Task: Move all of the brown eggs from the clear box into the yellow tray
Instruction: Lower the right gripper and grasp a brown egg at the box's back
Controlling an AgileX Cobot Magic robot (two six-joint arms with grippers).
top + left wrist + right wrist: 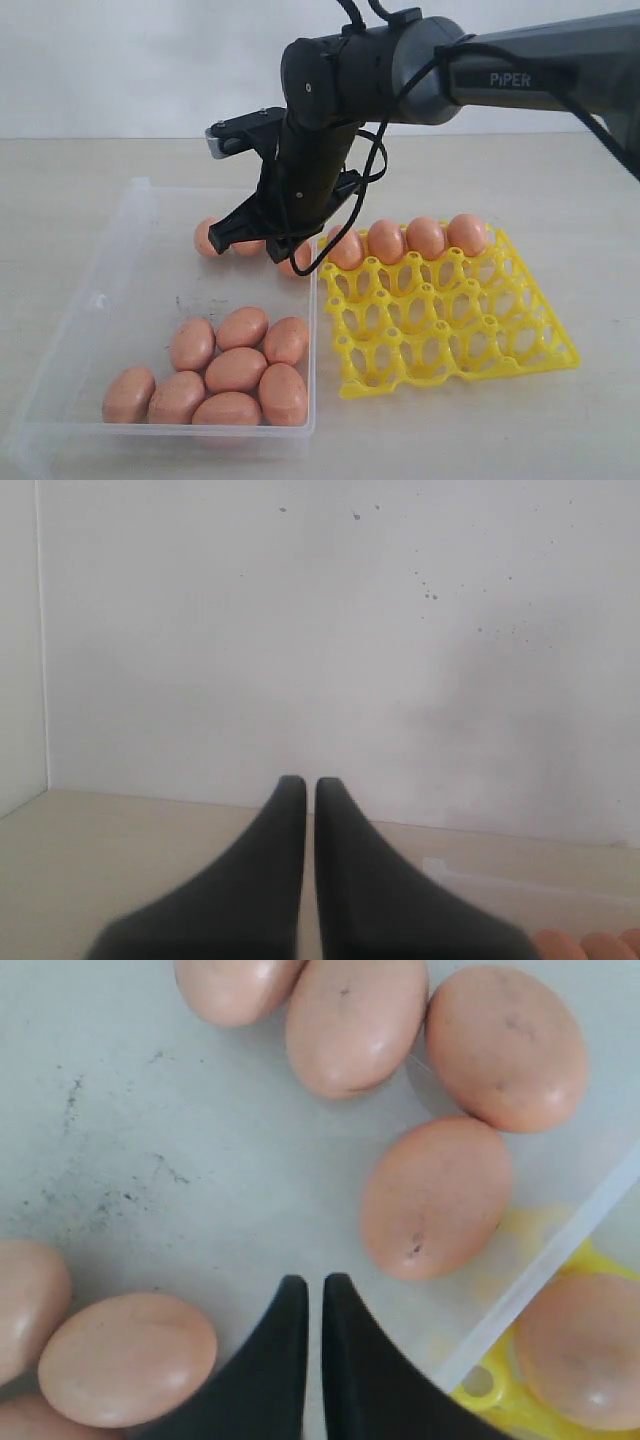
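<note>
The clear box [130,290] holds several brown eggs [236,370] bunched at its near end, with a few more [208,238] at the far end. The yellow tray [450,330] beside it carries several eggs [426,237] along its far row. My right gripper [245,243] reaches across over the box's far end. In the right wrist view the right gripper [311,1282] is shut and empty above the smudged floor, with an egg [436,1198] just beyond its tips and another [127,1358] beside it. My left gripper [301,782] is shut, empty and faces a white wall.
The box wall [560,1260] runs close beside the right gripper, with the tray [500,1390] and one trayed egg [585,1350] just past it. A pale tabletop [560,200] surrounds both. The left wrist view catches a corner of the box [500,880] and eggs [590,947].
</note>
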